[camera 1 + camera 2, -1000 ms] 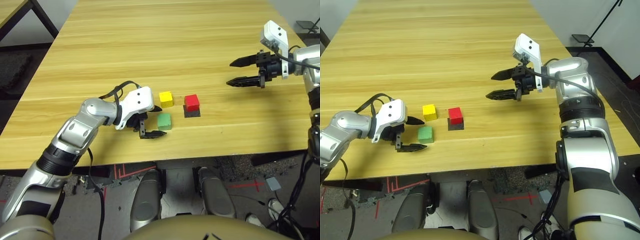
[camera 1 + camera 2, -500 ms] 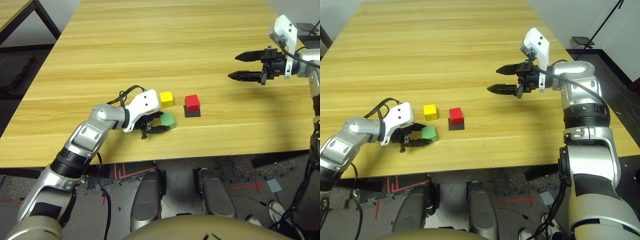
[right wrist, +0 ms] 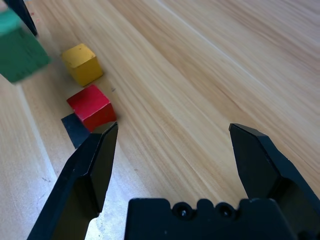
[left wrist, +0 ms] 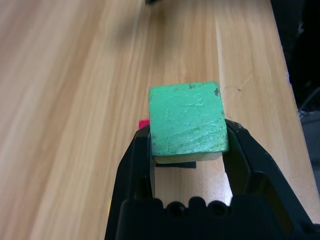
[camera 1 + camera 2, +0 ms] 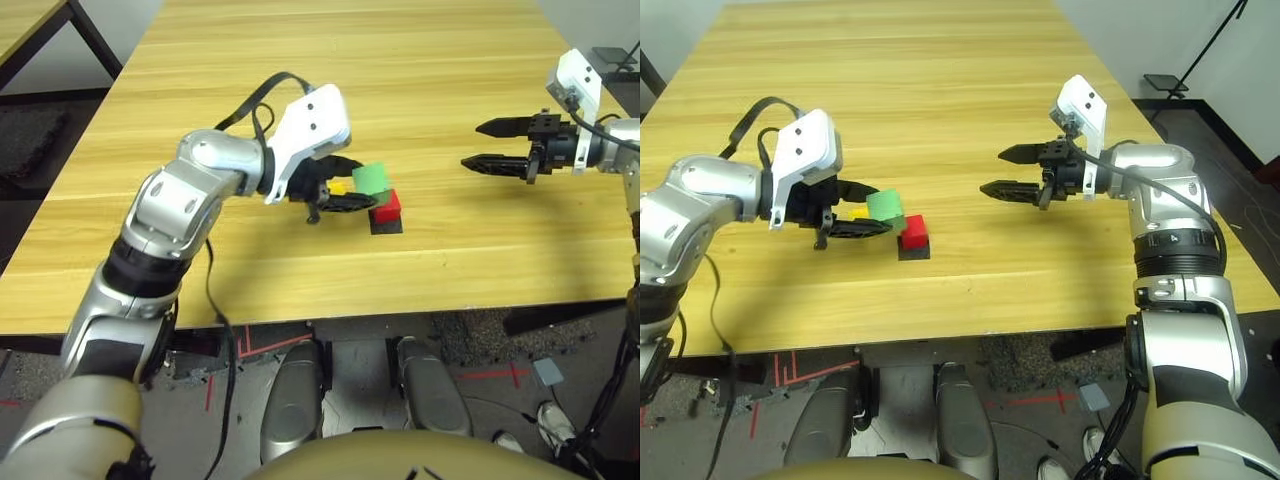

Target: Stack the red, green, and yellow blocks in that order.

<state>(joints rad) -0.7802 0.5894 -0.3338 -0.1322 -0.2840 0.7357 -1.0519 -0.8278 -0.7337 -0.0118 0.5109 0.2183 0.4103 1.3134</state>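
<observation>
My left gripper [image 5: 352,192] is shut on the pale green block [image 5: 371,179] and holds it in the air, just above and to the left of the red block [image 5: 387,205]. In the left wrist view the green block [image 4: 187,121] sits clamped between both black fingers. The red block rests on a flat black square patch [image 5: 385,223]. The yellow block [image 5: 339,187] lies on the table behind the left fingers, partly hidden. My right gripper [image 5: 492,146] hovers open well to the right; its wrist view shows the red block [image 3: 91,106], the yellow block [image 3: 82,63] and the lifted green block [image 3: 19,51].
The wooden table [image 5: 300,90] stretches far back and to both sides. Its front edge [image 5: 330,310] runs close below the blocks. A dark table leg [image 5: 90,35] stands at the far left.
The left gripper has closed on the green block, lifted it off the table and carried it back and to the right, over toward the red block. The right gripper barely moved.
</observation>
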